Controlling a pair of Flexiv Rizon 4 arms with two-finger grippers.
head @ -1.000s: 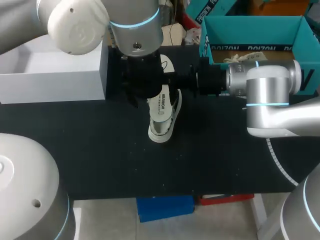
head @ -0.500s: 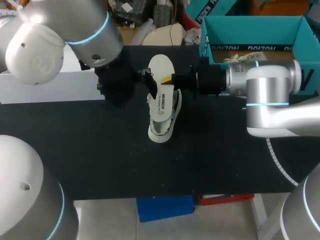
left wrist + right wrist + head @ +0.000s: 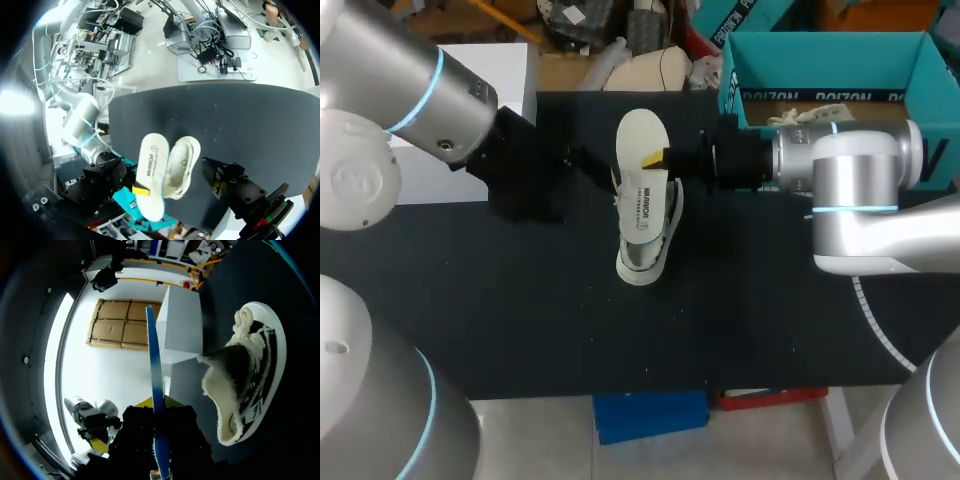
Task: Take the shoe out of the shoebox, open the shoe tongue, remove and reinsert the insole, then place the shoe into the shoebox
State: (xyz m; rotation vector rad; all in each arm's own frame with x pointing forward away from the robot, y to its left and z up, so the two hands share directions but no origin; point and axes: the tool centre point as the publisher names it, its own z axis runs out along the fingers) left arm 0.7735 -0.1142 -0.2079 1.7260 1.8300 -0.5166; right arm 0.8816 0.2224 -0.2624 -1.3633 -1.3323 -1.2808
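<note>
A white sneaker lies on the black table, heel toward the front edge. Its white insole hangs over the toe end, and my right gripper is shut on the insole's edge. From the right wrist the insole shows edge-on, blue underneath, pinched in my right gripper, with the sneaker beside and below it. My left gripper is open and holds nothing, a short way left of the insole. Its wrist camera takes in the insole and the sneaker side by side.
The teal shoebox stands open at the back right, behind my right arm. A white box sits at the back left, near my left arm. The table's front half is bare black cloth.
My left arm has swung back to the left, away from above the sneaker, uncovering the insole. The right gripper, the insole and the sneaker have stayed in place.
</note>
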